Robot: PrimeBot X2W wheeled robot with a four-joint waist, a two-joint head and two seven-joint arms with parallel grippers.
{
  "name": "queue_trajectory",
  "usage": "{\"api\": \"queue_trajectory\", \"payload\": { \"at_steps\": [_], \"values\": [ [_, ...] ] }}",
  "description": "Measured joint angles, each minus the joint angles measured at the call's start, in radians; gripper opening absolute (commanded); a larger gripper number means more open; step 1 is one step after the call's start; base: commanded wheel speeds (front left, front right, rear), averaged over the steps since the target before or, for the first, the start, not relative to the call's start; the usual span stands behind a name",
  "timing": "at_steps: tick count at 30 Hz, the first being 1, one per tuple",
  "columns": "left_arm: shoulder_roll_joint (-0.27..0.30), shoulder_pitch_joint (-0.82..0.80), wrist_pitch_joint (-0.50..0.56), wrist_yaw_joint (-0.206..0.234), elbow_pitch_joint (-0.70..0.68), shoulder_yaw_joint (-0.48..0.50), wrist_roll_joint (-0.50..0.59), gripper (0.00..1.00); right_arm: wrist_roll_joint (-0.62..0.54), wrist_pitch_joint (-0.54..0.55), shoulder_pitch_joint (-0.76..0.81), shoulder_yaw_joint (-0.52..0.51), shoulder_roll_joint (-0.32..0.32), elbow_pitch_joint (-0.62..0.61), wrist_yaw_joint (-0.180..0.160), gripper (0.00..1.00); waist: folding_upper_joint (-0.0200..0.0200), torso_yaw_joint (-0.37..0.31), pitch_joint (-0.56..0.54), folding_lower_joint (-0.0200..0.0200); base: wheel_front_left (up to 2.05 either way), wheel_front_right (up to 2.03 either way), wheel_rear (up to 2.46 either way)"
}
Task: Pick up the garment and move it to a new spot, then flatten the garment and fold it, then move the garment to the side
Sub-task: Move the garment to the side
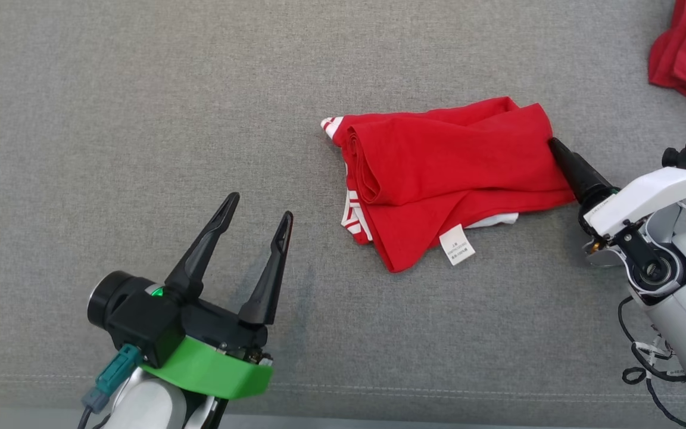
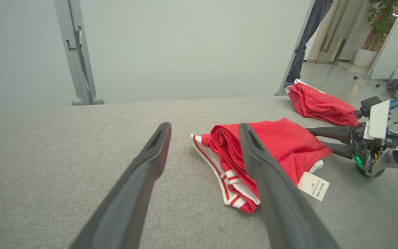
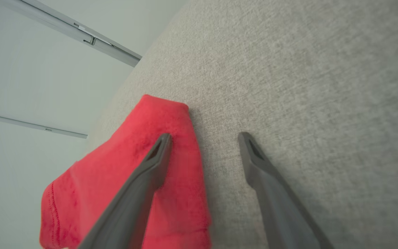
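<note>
The red garment (image 1: 438, 179) lies loosely folded, right of the bench's (image 1: 140, 89) middle. My right jaws stand open at its three o'clock edge, and my left jaws are open and empty at seven o'clock. I judge this is either the pickup or the final shift aside. Both need that edge gripped.

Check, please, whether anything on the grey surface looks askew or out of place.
The red garment is folded unevenly: its white care label sticks out at the near edge, a white layer peeks from underneath beside it, and striped trim shows along its left side. Nothing looks spilled or damaged.
</note>
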Motion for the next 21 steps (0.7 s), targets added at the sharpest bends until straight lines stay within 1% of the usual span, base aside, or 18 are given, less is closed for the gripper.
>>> {"api": "queue_trajectory", "payload": {
  "at_steps": [8,9,10,11,13,14,18,21],
  "values": [
    [-0.002,-0.001,0.0,0.0,0.002,0.007,0.002,1.0,-0.008,0.062,-0.04,0.052,0.009,-0.02,0.008,1.0,0.0,0.018,0.002,0.0,0.0,0.0,0.0],
    [-0.002,-0.001,0.0,0.0,0.002,0.007,0.002,1.0,-0.012,0.065,-0.044,0.058,0.009,-0.021,0.008,0.82,0.0,0.019,0.002,0.0,0.0,0.0,0.0],
    [-0.002,-0.001,0.0,0.0,0.003,0.008,0.002,1.0,-0.017,0.069,-0.049,0.063,0.009,-0.021,0.008,0.49,0.0,0.02,0.002,0.0,0.0,0.0,0.0],
    [-0.002,-0.001,-0.001,0.0,0.004,0.008,0.002,1.0,-0.023,0.07,-0.054,0.065,0.01,-0.022,0.011,0.33,0.0,0.02,0.002,0.0,0.0,0.0,0.0],
    [-0.002,-0.001,-0.005,0.0,0.007,0.008,0.002,1.0,-0.038,0.07,-0.06,0.071,0.014,-0.023,0.014,0.08,0.0,0.022,0.001,0.0,0.0,0.0,0.0],
    [-0.002,-0.001,-0.008,0.0,0.009,0.008,0.002,1.0,-0.042,0.07,-0.062,0.072,0.016,-0.024,0.014,0.0,0.0,0.022,0.0,0.0,0.0,0.0,0.0],
    [-0.005,-0.001,-0.008,0.001,0.029,0.012,0.002,1.0,-0.064,0.07,-0.087,0.088,0.02,-0.033,0.016,0.0,0.0,0.022,-0.01,0.0,0.0,0.0,0.0],
    [-0.005,0.0,-0.009,0.001,0.035,0.014,0.001,1.0,-0.094,0.07,-0.115,0.1,0.008,-0.053,0.017,0.0,0.0,0.02,-0.024,0.0001,0.0,0.0,0.0]
  ]
}}
